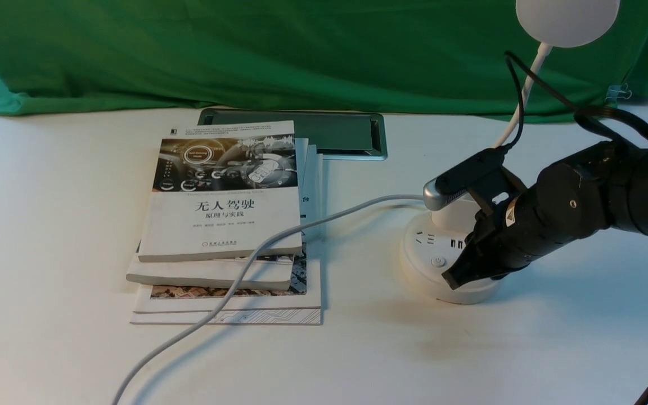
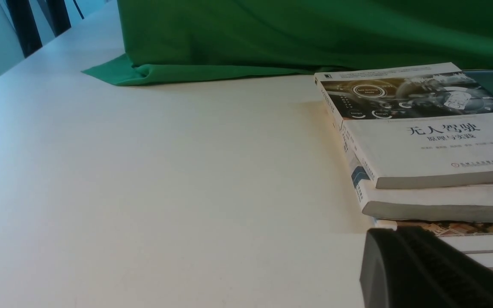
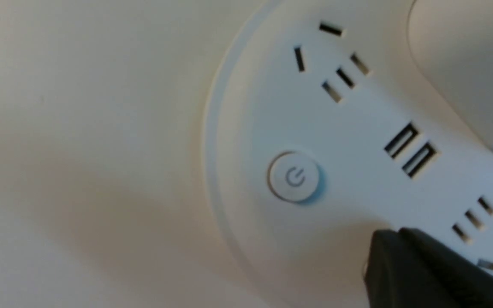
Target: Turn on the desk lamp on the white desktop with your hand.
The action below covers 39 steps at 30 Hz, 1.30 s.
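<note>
Front view: right end effector [image 1: 451,279], pinched closed and empty, over the desk lamp [image 1: 426,252] base.

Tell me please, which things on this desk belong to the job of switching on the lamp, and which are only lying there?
Belong to the job: desk lamp; its power button; shut right gripper, near that button; white desktop.
Only lying there: stack of books; green cloth; grey inset panel.

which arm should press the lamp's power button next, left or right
Right. The right gripper, jaws shut, is at the base of the desk lamp, close to the power button; the left gripper sits to the near left of the books.
</note>
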Each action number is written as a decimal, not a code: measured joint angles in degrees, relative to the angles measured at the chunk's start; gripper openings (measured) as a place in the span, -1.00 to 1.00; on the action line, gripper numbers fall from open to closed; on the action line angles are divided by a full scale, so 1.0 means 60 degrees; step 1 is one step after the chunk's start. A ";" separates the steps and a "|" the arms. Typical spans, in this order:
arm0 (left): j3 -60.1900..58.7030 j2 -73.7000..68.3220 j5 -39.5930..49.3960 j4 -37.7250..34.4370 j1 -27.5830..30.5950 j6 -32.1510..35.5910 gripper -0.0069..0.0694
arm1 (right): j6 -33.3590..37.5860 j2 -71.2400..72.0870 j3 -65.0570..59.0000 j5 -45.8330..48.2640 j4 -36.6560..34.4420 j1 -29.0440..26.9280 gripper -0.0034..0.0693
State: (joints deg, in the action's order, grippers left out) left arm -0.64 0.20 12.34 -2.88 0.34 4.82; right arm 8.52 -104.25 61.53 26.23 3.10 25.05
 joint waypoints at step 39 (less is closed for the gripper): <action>0.0000 0.0000 -0.0002 0.0000 0.0000 0.0000 -0.76 | -0.1200 1.3941 -0.6296 -0.1767 -0.0120 0.0681 -0.69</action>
State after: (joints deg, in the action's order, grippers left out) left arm -0.64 0.20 12.33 -2.88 0.34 4.82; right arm 1.32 -20.61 23.75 15.63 2.39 29.14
